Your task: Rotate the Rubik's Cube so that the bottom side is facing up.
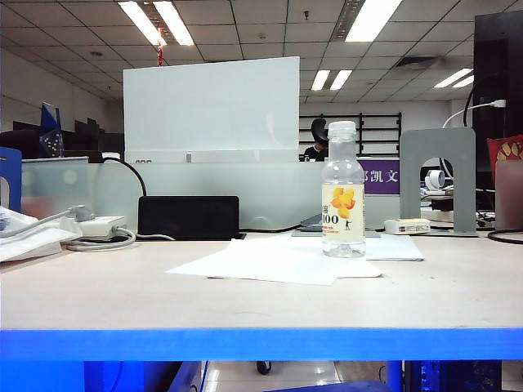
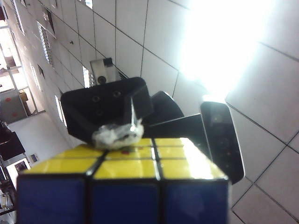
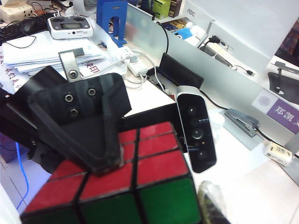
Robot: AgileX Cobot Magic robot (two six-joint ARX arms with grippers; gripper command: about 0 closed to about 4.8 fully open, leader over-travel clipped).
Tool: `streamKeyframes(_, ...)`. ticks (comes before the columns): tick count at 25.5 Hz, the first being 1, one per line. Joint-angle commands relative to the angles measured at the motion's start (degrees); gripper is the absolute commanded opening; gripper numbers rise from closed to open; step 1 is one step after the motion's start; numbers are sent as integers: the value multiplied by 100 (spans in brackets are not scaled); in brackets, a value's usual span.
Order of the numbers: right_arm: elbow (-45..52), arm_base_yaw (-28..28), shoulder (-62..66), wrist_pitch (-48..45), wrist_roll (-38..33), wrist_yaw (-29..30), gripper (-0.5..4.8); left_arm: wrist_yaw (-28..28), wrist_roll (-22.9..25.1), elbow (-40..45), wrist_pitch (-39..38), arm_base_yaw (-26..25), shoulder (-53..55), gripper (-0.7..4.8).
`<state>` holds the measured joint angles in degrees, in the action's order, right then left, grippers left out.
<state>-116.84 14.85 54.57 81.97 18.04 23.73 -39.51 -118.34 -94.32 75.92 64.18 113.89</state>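
Gripping the Rubik's Cube (image 2: 124, 184) between both tools, my left tool (image 2: 154, 126) and right tool (image 3: 154, 140) each clamp it, high over the surface (image 1: 261, 302); bottle (image 1: 343, 192) stands below.

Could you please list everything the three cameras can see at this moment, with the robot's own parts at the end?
Rubik's Cube: one, red and green faces in the right wrist view, yellow and blue in the left wrist view; held up off the table, absent from the exterior view.
Bottle: one, clear with a yellow label, upright on the table, right of centre.
Paper sheets: a few, white, flat under and left of the bottle.
Black box: one, at the table's rear, left of centre.
Power strip: one, white, far left.
Bookend: one, grey, rear right.
Table: one, pale top, blue front edge.
Left gripper: black fingers on the cube's yellow face.
Right gripper: black fingers on the cube's red face.
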Motion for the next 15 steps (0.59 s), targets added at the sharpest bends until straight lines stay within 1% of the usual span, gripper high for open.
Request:
streamKeyframes(1,-7,-2,20,-271,-177,15,298,-81,181,-26,-162,13,-17,315)
streamKeyframes(2,-2,-2,20,-271,-177,15,290,-81,205,-26,-181,13,-17,315)
streamKeyframes(3,2,-2,17,-271,-177,15,290,-70,267,-28,-195,-7,-17,341)
streamKeyframes(4,13,-2,15,-271,-177,15,291,-63,267,-39,-190,-28,-17,373)
streamKeyframes(5,28,-2,15,-269,-181,15,291,-52,302,-61,-195,-76,-17,436)
streamKeyframes(7,28,-2,15,-271,-181,17,291,-22,420,-66,-188,-190,-20,440)
streamKeyframes(12,28,-2,24,-271,-179,15,291,0,444,-68,-190,-420,-20,440)
streamKeyframes(14,28,-2,37,-271,-179,13,291,122,470,-66,-197,-522,-20,440)
streamKeyframes(15,31,-2,63,-271,-177,-77,291,120,684,-68,-238,-636,-17,440)
